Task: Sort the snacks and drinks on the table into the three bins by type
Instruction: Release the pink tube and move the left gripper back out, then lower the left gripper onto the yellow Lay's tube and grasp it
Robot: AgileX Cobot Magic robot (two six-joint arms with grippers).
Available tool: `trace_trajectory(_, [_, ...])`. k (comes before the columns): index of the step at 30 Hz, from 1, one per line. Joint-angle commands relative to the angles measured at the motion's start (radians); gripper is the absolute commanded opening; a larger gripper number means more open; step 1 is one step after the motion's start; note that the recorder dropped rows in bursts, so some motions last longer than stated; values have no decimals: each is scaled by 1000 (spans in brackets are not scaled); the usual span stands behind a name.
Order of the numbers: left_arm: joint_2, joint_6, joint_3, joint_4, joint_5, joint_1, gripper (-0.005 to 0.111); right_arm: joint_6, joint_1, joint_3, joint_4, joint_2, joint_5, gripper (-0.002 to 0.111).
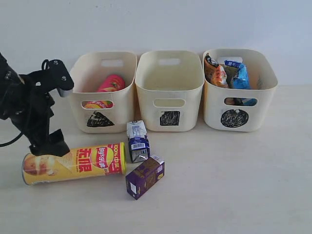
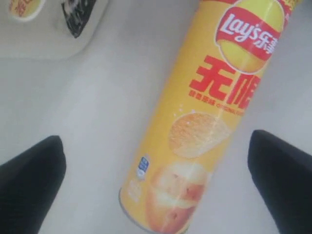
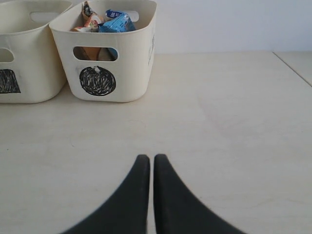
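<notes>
The left claw (image 2: 156, 146) is spread wide. Its black fingers (image 2: 29, 180) stand apart on either side of the long yellow cardboard chip tube (image 2: 209, 122), and neither touches it. The tube lies on its side on the pale beige table (image 1: 234, 190), with the claw hanging over the end farther from the drinks. Its other end lies just beside a blue-and-white drink carton (image 1: 138, 141), and a dark purple drink carton (image 1: 145, 176) sits near that, both on the table.

The step in hand looks like picking up the yellow tube. It likely belongs in the cream plastic bin marked with a triangle (image 1: 78, 97), where a pink chip tube (image 1: 112, 83) already lies. The next move calls for lowering and closing across the tube's width. Gripped this near one end, the long free end may droop, so the lift must clear the bin's rim.

The left arm enters from the left of the exterior view, folded, with the wrist pointing down. The right claw (image 3: 151, 165) is pressed together low over the table. It faces the circle-marked cream bin (image 3: 131, 58), which holds foil snack packets (image 3: 109, 22).
</notes>
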Motion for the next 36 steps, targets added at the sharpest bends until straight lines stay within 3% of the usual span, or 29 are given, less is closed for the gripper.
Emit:
trace_trajectory(1, [39,-16,4,-18,-63,1,93,0,-1,4,-3,-6,-9,0])
trace_trajectory(12, [102,-1,4,-22,-64,1,93,0,-1,4,-3,-6,-9,0])
trace_trajectory(18, [141,163,-10,-114,-6,1,93,0,-1,4,-3,-6,-9,0])
trace_trajectory(21, [177,264,-11,-199,-41,1,93,0,-1,4,-3,-6,-9,0])
trace_trajectory(32, [275,318,-11,-204,-135,-3,93,0,-1,4,-3,-6,-9,0])
trace_trajectory(34, [287,318,-11,-204,-143,-3,89,0,-1,4,-3,-6,-9,0])
trace_trajectory(36, [287,318,-11,-204,-150,-3,75,0,-1,4,-3,-6,-5,0])
